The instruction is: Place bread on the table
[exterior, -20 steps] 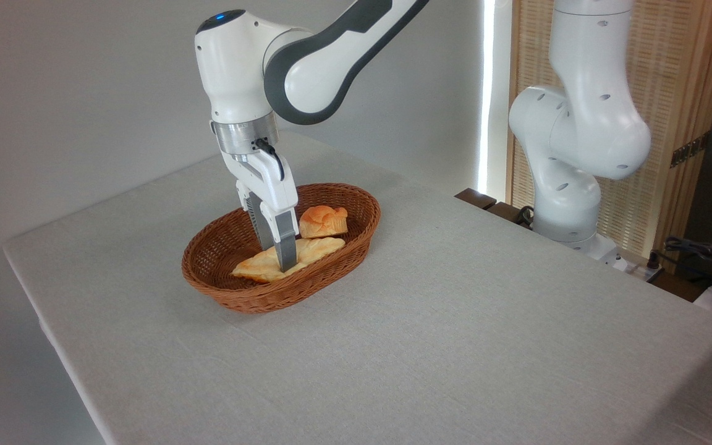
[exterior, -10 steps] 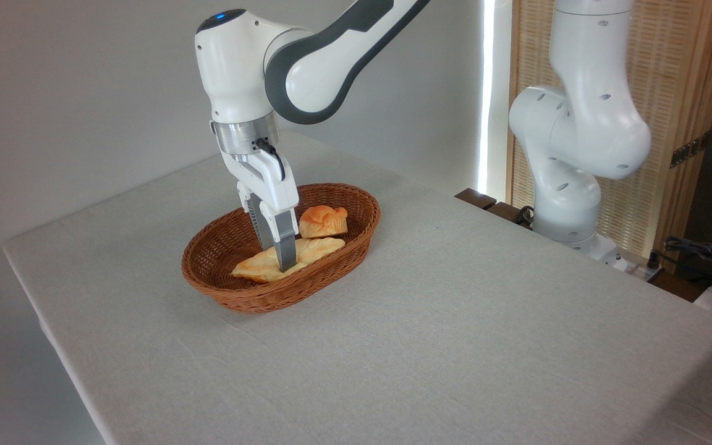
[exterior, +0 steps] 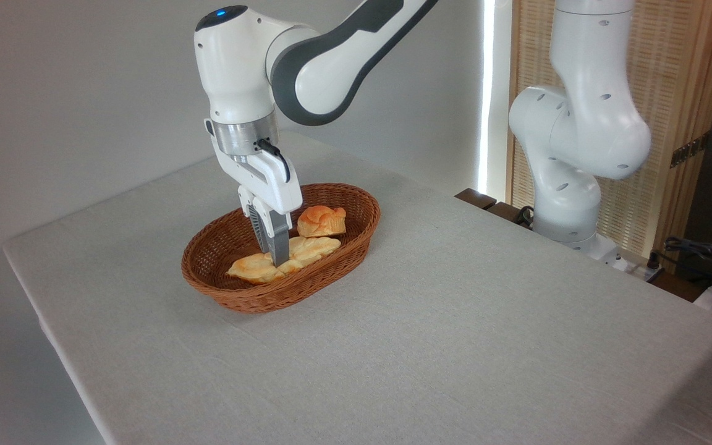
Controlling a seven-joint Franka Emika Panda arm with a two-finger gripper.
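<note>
I have the gripper (exterior: pixel 279 259) down inside the basket (exterior: pixel 331 272), its jaws clamped on the middle of the bread (exterior: pixel 251 267). From my camera I see only one grey finger (exterior: pixel 279 242) clearly, edge-on, so I judge the clamp from how the loaf bunches up at the tips rather than from seeing both pads.

Compared with half a second ago, the wrist sits a little higher and the whole hand has lifted slightly. The bread has changed with it: before it lay long and flat along the basket floor, and now it is pinched and humped where the jaws hold it, with one lobe drooping to the left of the jaws and the other reaching right. Its ends have not visibly drawn in toward the fingers, so it looks about as long as before. I think the left end still touches the wicker, though the view is too coarse to be certain.

The bun (exterior: pixel 321 220) sits just beyond the jaws to the right, against the far wall of the basket, about where it was. The basket itself has not shifted on the table (exterior: pixel 455 321). The bread is still within the basket rim, not on the cloth.
</note>
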